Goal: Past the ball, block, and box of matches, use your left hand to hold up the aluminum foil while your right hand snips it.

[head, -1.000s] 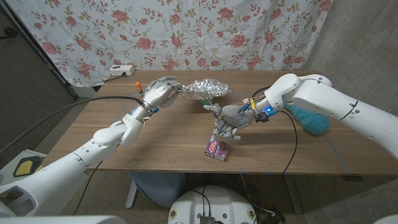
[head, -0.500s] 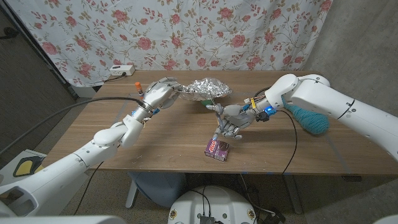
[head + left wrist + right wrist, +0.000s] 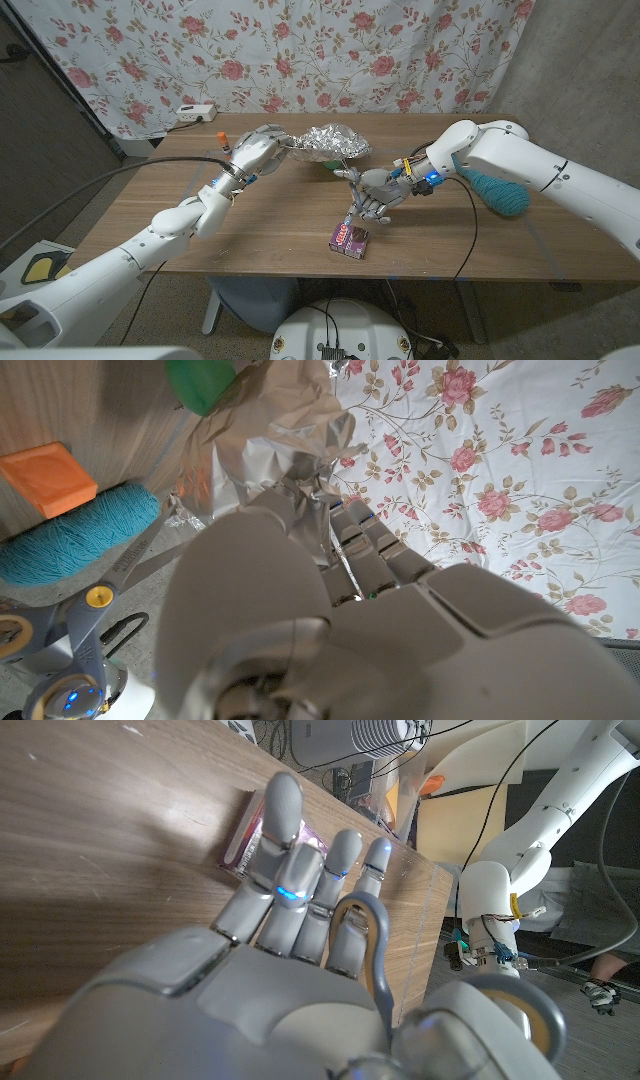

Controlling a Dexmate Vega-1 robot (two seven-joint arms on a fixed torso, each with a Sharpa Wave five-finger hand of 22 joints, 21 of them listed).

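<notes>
The left hand (image 3: 258, 152) reaches out over the wooden table (image 3: 270, 225) and grips one edge of the aluminum foil (image 3: 330, 142), holding the shiny crumpled sheet up off the table near the far side. In the left wrist view the fingers (image 3: 362, 542) are curled around the foil (image 3: 262, 435). The right hand (image 3: 375, 190) is just in front of the foil and holds a pair of grey scissors (image 3: 352, 178), with the blades pointing up toward the foil's lower edge. In the right wrist view the grey scissor handle (image 3: 372, 948) loops around the fingers (image 3: 300, 890) of the right hand. In the left wrist view the scissor blades (image 3: 135, 560) lie close beside the foil, and it is hard to tell if they touch it. A small purple box of matches (image 3: 350, 239) lies on the table just under the right hand. A teal ball of yarn (image 3: 497, 191) sits by the right arm. An orange block (image 3: 48, 477) and a green thing (image 3: 203, 382) rest on the table near the foil. A flowery cloth (image 3: 300, 50) hangs behind the table.
</notes>
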